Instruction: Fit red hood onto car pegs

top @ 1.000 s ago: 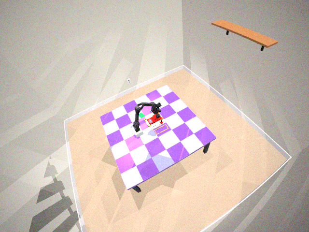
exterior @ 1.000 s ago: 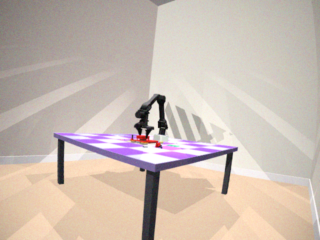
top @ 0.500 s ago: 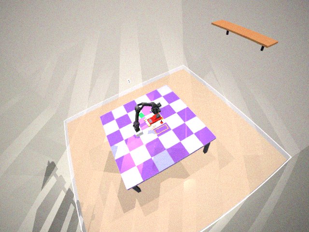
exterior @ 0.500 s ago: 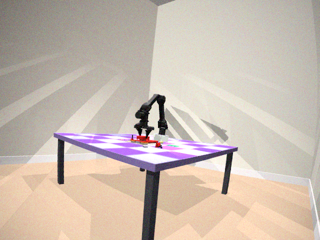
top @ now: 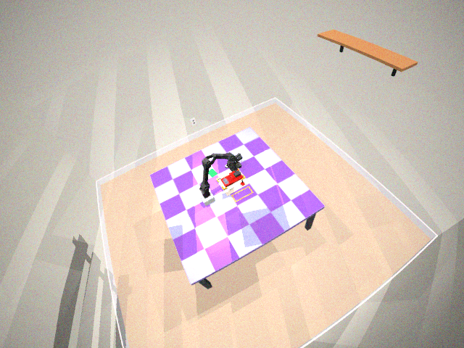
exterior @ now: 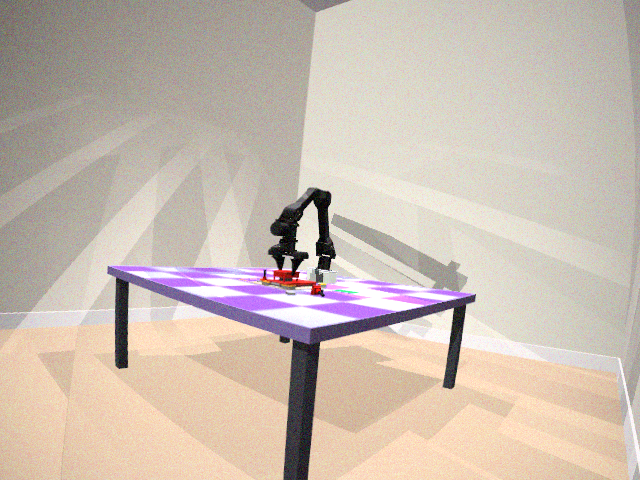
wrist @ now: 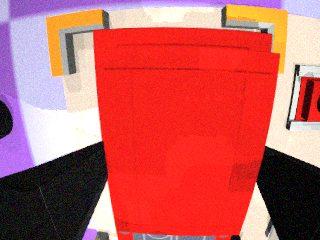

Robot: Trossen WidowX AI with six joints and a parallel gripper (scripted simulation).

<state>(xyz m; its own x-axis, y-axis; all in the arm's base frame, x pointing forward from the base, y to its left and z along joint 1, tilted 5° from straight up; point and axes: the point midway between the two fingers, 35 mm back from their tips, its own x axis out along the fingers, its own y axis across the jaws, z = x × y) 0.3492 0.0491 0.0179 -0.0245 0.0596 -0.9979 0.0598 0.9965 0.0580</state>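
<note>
My gripper [exterior: 287, 271] [wrist: 182, 151] is shut on the red hood [exterior: 285, 275] [wrist: 185, 110], with one black finger at each long side. The hood is roof up above the red chassis [exterior: 305, 283]. In the exterior view it looks level, with a thin gap or shadow beneath it. The grey engine block [top: 225, 180] [wrist: 175, 237] shows past the hood's lower edge in the wrist view. The hood hides most of the deck there. The pegs and corner holes cannot be made out, and I cannot tell whether they touch.
Yellow corner brackets [wrist: 75, 22] of the jig stand beyond the hood. A small red part [top: 242, 183] [exterior: 316, 289] [wrist: 310, 100] is beside the chassis, in a pale frame. A green patch [top: 212, 172] [exterior: 346, 291] and a yellow rectangle outline [top: 245, 196] mark the checkered table [top: 262, 225].
</note>
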